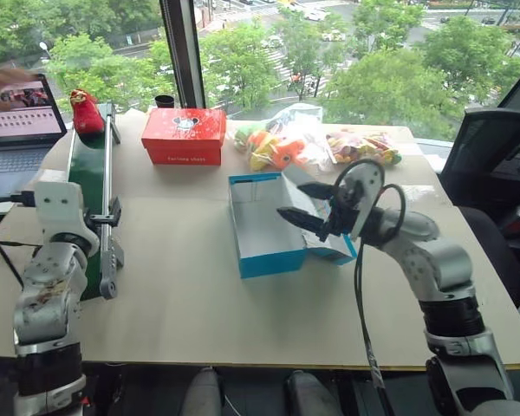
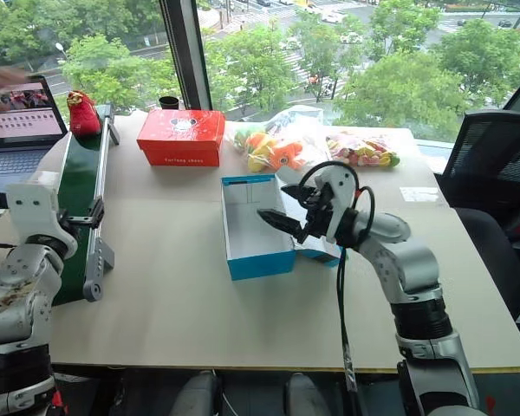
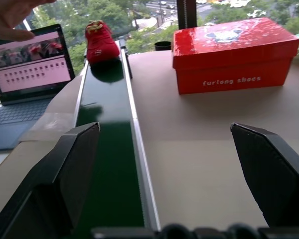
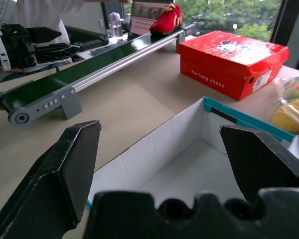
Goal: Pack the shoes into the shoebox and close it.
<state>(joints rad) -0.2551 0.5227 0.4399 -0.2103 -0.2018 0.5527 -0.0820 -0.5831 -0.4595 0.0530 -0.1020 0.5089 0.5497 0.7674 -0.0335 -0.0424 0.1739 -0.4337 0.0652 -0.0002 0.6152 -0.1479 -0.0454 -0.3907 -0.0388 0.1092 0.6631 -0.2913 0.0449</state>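
Shoebox: I saw the blue shoebox (image 1: 264, 227) open on the table (image 1: 182, 295), near its middle, white inside and holding nothing, its lid folded out on the side toward my right arm.
Shoe: one red shoe (image 1: 86, 113) sat at the far end of the green conveyor belt (image 1: 90, 178), well apart from the shoebox.
Right pincer: my right pincer (image 1: 305, 204) hung above the open shoebox, jaws wide and holding nothing; in its wrist view the white interior lay between the two black fingers (image 4: 65, 169).
Left pincer: my left pincer (image 3: 174, 174) was spread wide and gripped nothing, pointing along the conveyor belt toward the shoe.
Red-orange box: a closed box (image 1: 184, 136) with white print stood at the far side of the table, just beside the belt's far end.
Bags: clear bags of colourful items (image 1: 316, 143) lay beyond the shoebox.
Laptop: an open laptop (image 1: 19, 117) stood left of the belt, a person's hand (image 3: 12, 17) at its top edge.
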